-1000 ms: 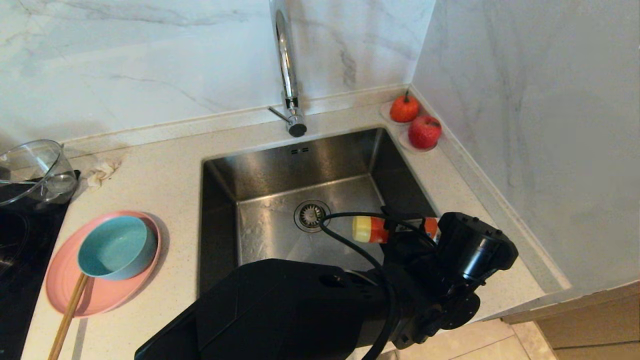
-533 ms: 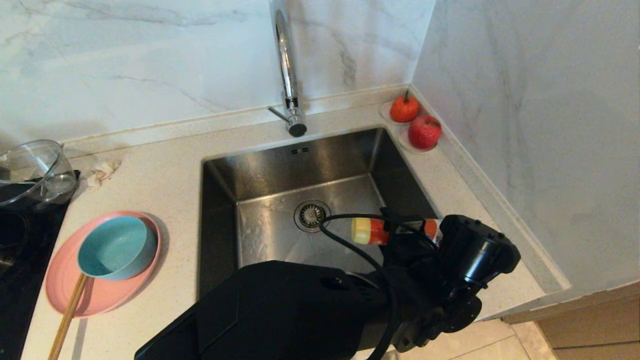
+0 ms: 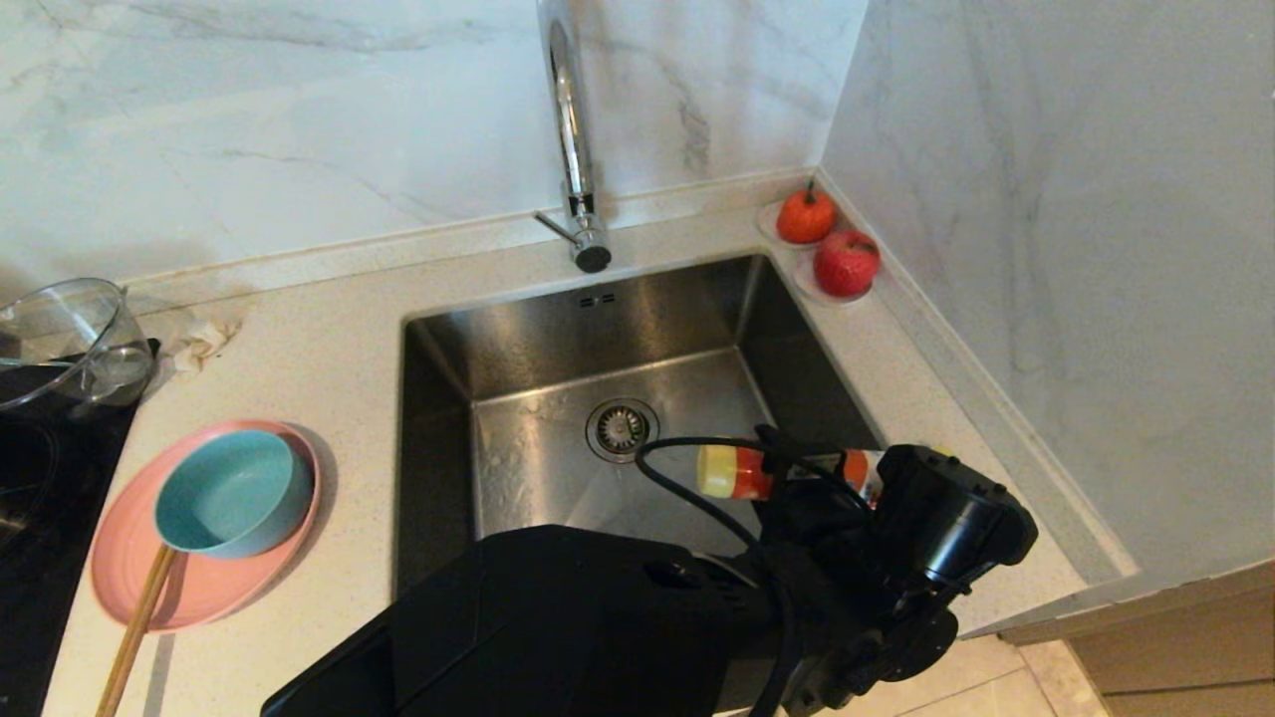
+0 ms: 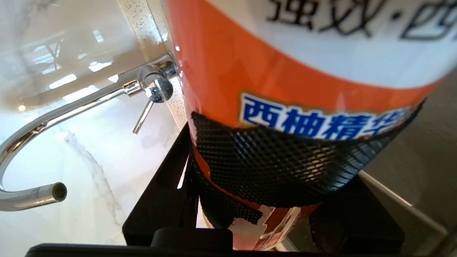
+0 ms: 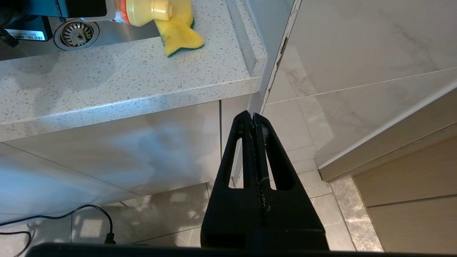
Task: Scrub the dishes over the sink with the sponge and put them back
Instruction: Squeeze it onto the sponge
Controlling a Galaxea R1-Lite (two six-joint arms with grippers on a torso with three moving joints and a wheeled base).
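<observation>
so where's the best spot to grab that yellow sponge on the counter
Probably across the sponge's narrowed waist, coming straight down from above: it lies flat on the counter, yellow face up. The detergent bottle held by the left gripper hangs close over one end.

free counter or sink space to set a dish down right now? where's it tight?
Free: the sink floor around the drain, and the counter strip between the pink plate and the sink's left rim. Tight: the right rim, where the left end effector holds a detergent bottle beside the sponge; the far right corner holds fruit saucers.
</observation>
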